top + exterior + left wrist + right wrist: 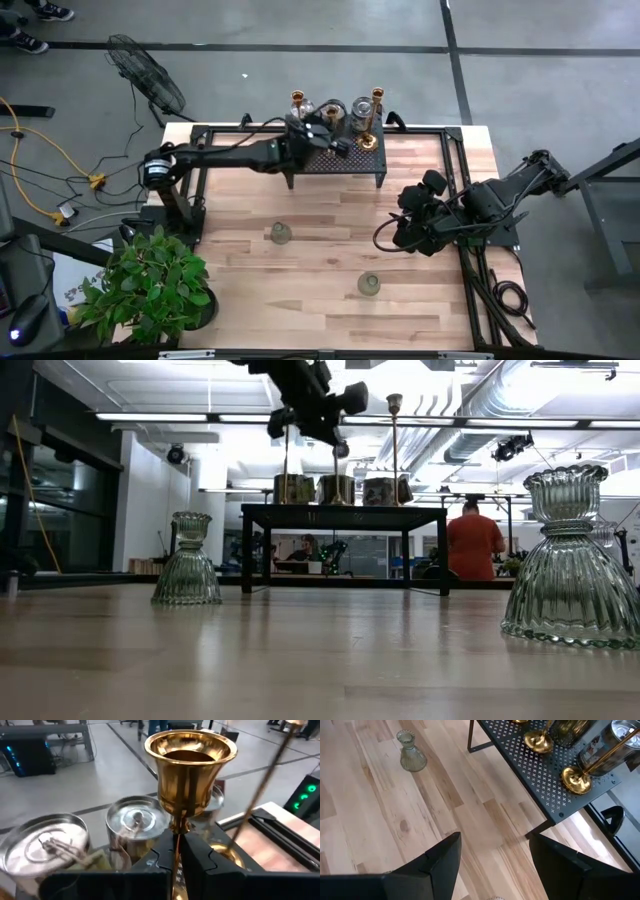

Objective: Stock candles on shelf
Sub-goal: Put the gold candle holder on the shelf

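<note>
Left gripper (176,862) clamps brass candlestick (190,775) over shelf (340,160); right gripper (492,857) agape above bare tabletop.

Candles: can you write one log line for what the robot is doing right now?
left gripper: jaws shut on brass candlestick above shelf | right gripper: open, waiting over table | two glass holders unshelved

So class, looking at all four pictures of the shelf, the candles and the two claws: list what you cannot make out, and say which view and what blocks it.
- High view: the left claw and its arm cover part of the shelf, so a full count of candles there is hidden.
- Left wrist view: the brass candlestick has its base hidden behind the shut fingers.
- Low view: the left arm is cut by the picture's edge.
- Right wrist view: the jar candle label is too small to read.
</note>
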Available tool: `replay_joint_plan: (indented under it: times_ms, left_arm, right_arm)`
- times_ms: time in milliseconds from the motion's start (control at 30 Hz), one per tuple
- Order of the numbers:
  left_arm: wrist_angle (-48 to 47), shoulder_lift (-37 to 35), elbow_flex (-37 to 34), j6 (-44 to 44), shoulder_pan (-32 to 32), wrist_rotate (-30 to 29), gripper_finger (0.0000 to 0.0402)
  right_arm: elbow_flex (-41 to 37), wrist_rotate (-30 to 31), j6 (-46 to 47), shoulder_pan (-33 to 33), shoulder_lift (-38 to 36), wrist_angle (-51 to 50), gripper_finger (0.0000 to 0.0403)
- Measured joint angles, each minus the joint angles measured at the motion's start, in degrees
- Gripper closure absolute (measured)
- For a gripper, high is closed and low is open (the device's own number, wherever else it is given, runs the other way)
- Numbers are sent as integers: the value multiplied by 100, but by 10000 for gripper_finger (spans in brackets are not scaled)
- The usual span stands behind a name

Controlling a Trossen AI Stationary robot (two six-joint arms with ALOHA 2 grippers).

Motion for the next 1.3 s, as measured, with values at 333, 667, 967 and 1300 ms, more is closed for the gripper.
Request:
replay_joint_plan:
  times_ms: [333, 667, 967, 1300]
  left_arm:
    - [-3, 0, 0, -67, 252, 304, 394]
    - [-2, 0, -4, 0, 252, 293, 394]
    - [0, 0, -7, 152, 252, 291, 382]
    - [70, 0, -10, 348, 250, 488, 349]
  right_arm:
    - [0, -1, 1, 0, 0, 8, 176]
    - [0, 0, 2, -1, 0, 11, 176]
    - [0, -1, 2, 0, 0, 11, 176]
    - [0, 0, 2, 0, 0, 11, 176]
